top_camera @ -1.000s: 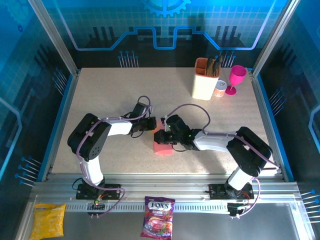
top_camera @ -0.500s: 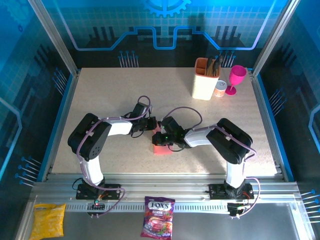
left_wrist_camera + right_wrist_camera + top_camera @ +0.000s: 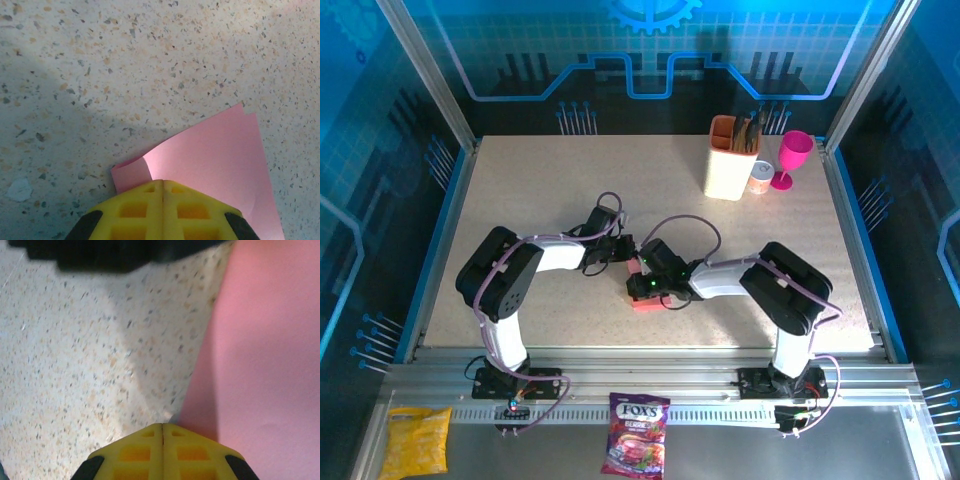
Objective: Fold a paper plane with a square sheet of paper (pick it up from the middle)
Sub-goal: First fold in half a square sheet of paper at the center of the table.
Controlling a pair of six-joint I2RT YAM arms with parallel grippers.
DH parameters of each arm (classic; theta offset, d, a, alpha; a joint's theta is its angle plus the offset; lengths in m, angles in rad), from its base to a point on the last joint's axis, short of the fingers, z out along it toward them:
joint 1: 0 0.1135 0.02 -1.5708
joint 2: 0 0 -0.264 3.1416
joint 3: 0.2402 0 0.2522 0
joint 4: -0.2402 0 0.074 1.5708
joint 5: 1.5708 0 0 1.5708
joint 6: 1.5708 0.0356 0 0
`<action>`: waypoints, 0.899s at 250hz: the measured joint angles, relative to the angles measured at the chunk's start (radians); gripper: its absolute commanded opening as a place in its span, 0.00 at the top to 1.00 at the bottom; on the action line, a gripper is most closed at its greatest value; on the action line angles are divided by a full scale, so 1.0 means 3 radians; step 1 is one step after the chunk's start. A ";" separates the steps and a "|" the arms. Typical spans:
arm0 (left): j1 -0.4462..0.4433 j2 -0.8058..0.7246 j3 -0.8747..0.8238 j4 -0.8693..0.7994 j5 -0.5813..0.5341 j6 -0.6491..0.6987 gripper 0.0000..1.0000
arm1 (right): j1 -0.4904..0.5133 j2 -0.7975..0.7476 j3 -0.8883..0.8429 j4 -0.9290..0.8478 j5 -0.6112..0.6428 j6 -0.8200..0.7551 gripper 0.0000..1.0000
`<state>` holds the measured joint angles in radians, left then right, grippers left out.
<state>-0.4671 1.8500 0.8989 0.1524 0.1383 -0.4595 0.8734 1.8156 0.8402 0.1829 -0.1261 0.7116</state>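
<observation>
Left gripper [image 3: 162, 189], closed, seems to pin the paper [image 3: 215, 160] toward the surface's [image 3: 125, 60] near edge, so the right gripper [image 3: 162, 434], also closed, can press a crease flat.

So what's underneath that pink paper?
The speckled table shows around the pink paper, which lies on it. Anything beneath the sheet is covered, and the left gripper, fingers shut, hides its far edge.

Tabletop [image 3: 520, 180] far-left lay open. Holder [image 3: 728, 172], tin [image 3: 759, 178], goblet [image 3: 792, 158] crowded far-right corner. Left arm [image 3: 555, 255], right arm [image 3: 730, 278] blocked centre.
</observation>
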 measured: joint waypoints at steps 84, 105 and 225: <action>-0.0005 0.0004 0.0008 -0.0020 0.0064 0.0055 1.00 | 0.0285 -0.0181 -0.0551 0.0697 0.0137 0.0281 1.00; -0.0020 0.0005 0.0018 -0.0051 0.0102 0.0058 1.00 | 0.0317 -0.0261 -0.0801 0.1012 0.0122 0.0445 1.00; -0.0100 0.0027 0.0056 -0.0048 0.0000 0.0169 1.00 | -0.0008 -0.2284 -0.1133 -0.0492 0.0109 0.0593 1.00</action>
<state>-0.4973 1.8580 0.9157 0.1379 0.1383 -0.4088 0.8711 1.1305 0.5003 0.0353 -0.0933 0.8894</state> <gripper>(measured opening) 0.052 0.061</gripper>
